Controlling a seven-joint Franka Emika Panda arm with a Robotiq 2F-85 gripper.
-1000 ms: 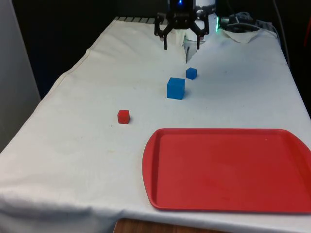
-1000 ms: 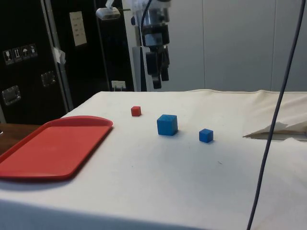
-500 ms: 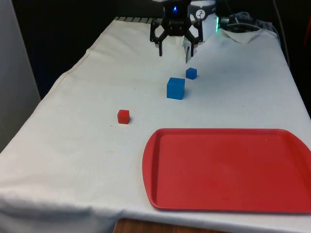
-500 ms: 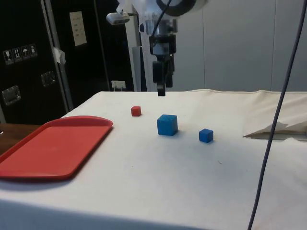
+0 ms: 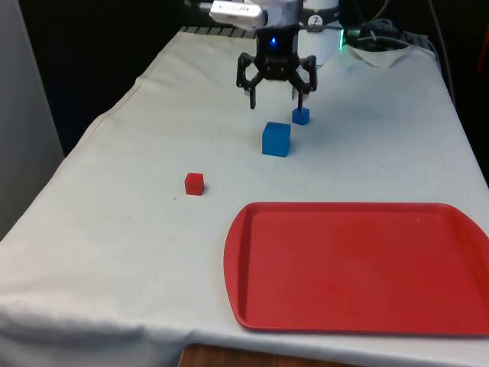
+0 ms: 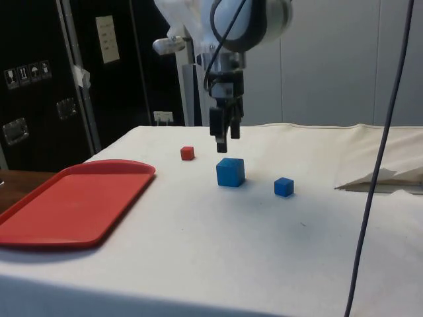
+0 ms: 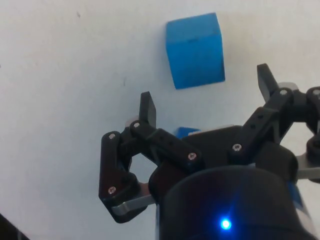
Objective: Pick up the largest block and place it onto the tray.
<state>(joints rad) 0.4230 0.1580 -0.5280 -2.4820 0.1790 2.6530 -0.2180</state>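
Side view, spread fingers above large blue block

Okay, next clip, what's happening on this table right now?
The robot's tool hangs open in the air above the large blue block, not touching it. A small blue block sits just beyond it and a small red block lies off toward the front view's left. All three rest on the white cloth. The red tray at the near end has nothing on it, so the grasp is not yet made.
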